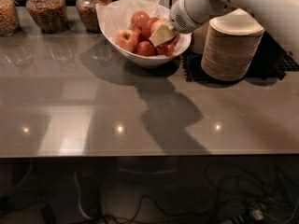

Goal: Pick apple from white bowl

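Grey surface (93, 111) fills most of the view. The white bowl (140, 59) sits toward its far edge, and crinkled white paper (112, 17) sticks up along the bowl's left and back rim. Several red apples are piled inside the bowl.

The apple (157, 25), a paler one with a blush, is in the back right part of the bowl, wedged among darker red apples (145, 48). Another blushed apple (127, 39) lies at the bowl's left side.

The gripper (162, 34) is inside the bowl at its right side, low over the pile, with its pale yellowish tip pointing left and down. It seems to touch the apple's lower right edge, but the contact is not clear from this angle. The gripper is closed; can't tell whether it is holding anything.

The white arm (243, 1) comes in from the upper right of the bowl, passing over a stack of beige paper bowls (231, 50). That stack stands just right of the white bowl on a black mat (194, 69).

Left of the bowl and behind it are three glass jars (46, 10) with brownish contents; the nearest one is partly hidden by the paper. The arm's shadow (168, 115) falls on the surface in front of the bowl.
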